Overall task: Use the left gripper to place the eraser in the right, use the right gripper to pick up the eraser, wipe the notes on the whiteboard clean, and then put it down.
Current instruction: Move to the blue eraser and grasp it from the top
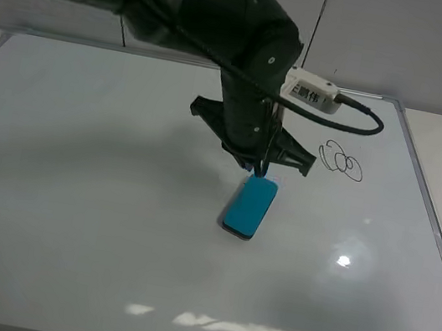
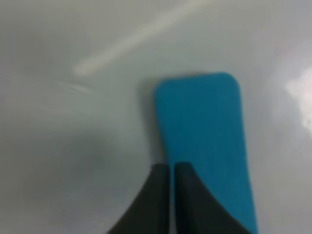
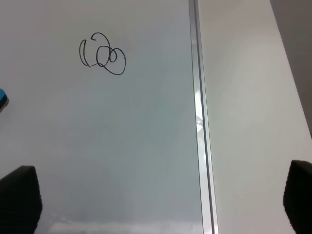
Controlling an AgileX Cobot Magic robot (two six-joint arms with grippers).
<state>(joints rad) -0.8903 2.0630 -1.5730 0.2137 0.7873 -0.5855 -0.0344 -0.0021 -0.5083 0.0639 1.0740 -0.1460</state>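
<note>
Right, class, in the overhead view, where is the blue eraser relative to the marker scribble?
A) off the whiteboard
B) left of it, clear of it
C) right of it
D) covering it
B: the eraser lies on the whiteboard left of the marker scribble, with bare board between them.

A high exterior camera looks steeply down on a large glossy whiteboard with a thin silver frame [image 1: 72, 192], which fills its view. The left wrist camera sits very close and blurred, straight above a small teal-blue oblong eraser [image 2: 204, 136]. The right wrist camera is farther back, facing the board's right edge. Both it and the high view show a looping black marker scribble [image 3: 102, 54], at two o'clock from the eraser.
</note>
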